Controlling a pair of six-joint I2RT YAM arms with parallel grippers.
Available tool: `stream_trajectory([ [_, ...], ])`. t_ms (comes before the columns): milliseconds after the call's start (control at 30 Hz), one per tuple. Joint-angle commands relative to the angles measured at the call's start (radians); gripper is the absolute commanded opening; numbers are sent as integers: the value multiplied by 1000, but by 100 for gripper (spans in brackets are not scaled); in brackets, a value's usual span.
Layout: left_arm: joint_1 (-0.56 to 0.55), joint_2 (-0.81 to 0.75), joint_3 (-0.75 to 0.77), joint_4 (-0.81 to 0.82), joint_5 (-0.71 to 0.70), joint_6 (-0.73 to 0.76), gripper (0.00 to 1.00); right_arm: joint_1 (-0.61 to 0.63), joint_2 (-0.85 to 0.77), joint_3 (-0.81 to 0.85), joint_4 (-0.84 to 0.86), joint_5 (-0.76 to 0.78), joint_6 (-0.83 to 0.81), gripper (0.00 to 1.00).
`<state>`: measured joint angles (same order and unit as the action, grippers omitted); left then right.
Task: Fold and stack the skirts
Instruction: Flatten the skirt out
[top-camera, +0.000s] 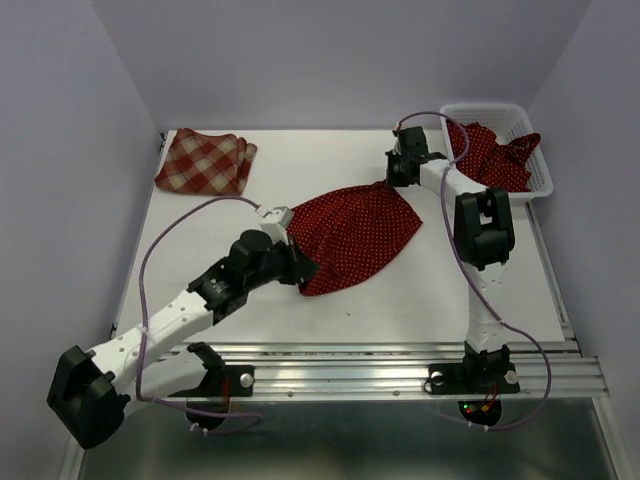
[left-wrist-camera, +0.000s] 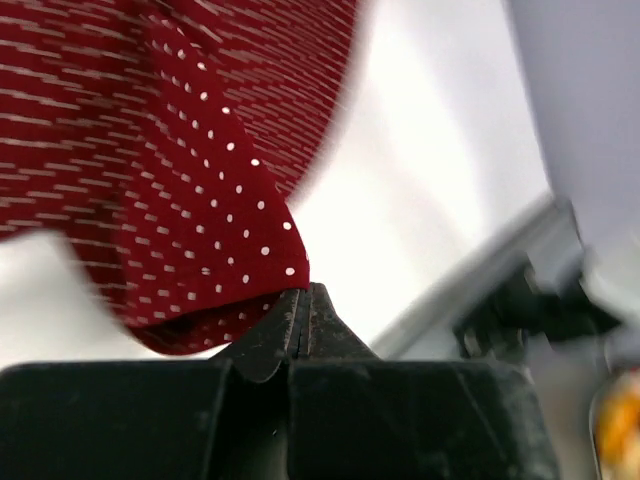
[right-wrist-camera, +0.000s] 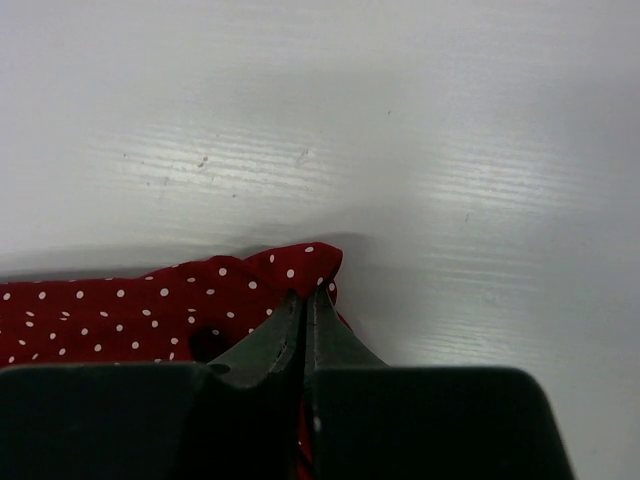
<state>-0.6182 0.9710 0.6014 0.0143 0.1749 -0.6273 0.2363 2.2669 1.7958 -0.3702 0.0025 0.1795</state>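
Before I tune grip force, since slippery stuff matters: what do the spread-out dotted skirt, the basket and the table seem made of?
The dotted skirt: thin matte cloth, probably woven; it drapes and creases. The basket: likely rigid white plastic; moulded mesh walls. The table: smooth white board, perhaps painted or laminated; sheen, faint grain lines.

so the right gripper (right-wrist-camera: 305, 300) at bottom center is pinched tight on the corner of the polka-dot skirt (right-wrist-camera: 150, 315), lower left, white table (right-wrist-camera: 400, 120) filling the rest.
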Motion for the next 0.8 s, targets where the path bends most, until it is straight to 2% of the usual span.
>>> stream_trajectory([
  [0, -271, -66, 41, 46, 91, 49, 0, -28, -50, 76, 11, 28, 8, 1],
  [33, -344, -60, 35, 49, 74, 31, 0, -28, -52, 74, 11, 25, -4, 1],
  [67, -492, -31, 34, 52, 16, 8, 0, -37, -58, 65, 10, 21, -11, 1],
  [200, -772, 141, 85, 38, -75, -86, 0, -37, -76, 33, 11, 8, -37, 2],
  [300, -857, 271, 158, -57, -101, -86, 0, -37, -89, 20, 10, 5, -38, 4],
  [400, -877, 333, 198, -92, -132, -83, 2, -46, -101, 13, 8, 5, -38, 8],
  [467, -879, 336, 228, -114, -164, -86, 31, -55, -124, 1, 8, -27, -40, 10],
  [500, -879, 322, 232, -116, -207, -87, 78, -55, -129, -3, 8, -30, -41, 14],
  [533, -879, 311, 235, -114, -224, -87, 98, -55, -139, -10, 8, -33, -48, 16],
  [567, -877, 298, 236, -120, -242, -91, 99, -55, -144, -15, 8, -35, -52, 17],
  [633, -877, 253, 251, -145, -310, -98, 99, -55, -150, -21, 7, -41, -64, 32],
  [667, -874, 221, 259, -183, -343, -104, 99, -55, -153, -26, 7, -42, -67, 46],
  [733, -859, 189, 282, -230, -455, -133, 99, -55, -156, -26, 2, -38, -81, 51],
  [767, -820, 157, 287, -275, -516, -144, 99, -55, -159, -24, -1, -36, -84, 58],
])
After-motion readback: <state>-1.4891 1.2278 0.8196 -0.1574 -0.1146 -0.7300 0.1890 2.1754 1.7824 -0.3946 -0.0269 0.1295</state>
